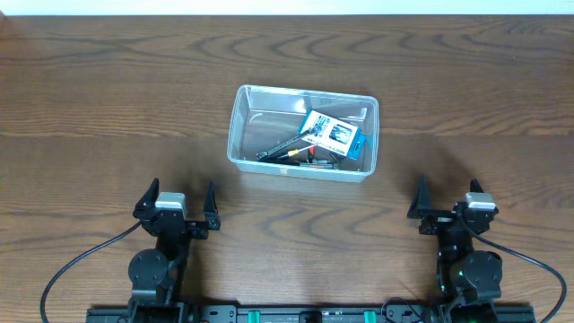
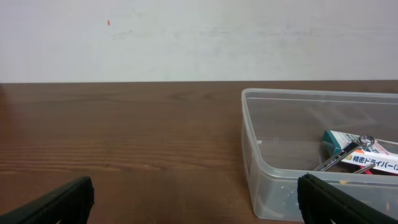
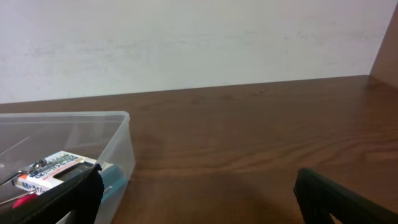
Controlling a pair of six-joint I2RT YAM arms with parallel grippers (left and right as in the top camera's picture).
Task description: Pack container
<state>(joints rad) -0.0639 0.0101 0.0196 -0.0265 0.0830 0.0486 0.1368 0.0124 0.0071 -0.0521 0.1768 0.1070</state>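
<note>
The wooden table [image 1: 108, 108] fills the work area, with a pale wall behind its far edge. The container [image 1: 305, 91], a clear rectangular tub with rounded corners, stands upright near the table's centre, ahead of both arm bases and roughly between them. The left gripper [image 1: 182, 187] is held raised near the front edge, well apart from the tub. Its jaws are spread wide and grip nothing. The right gripper [image 1: 447, 187] sits in the mirrored position, likewise spread wide and empty. In each wrist view the dark fingertips [image 2: 59, 202] appear only at the lower corners of the frame. Inside the tub a blue-and-white box [image 1: 330, 135] lies tilted toward the right half, and dark-handled hand tools [image 1: 285, 148] lie beside it along the near wall.
</note>
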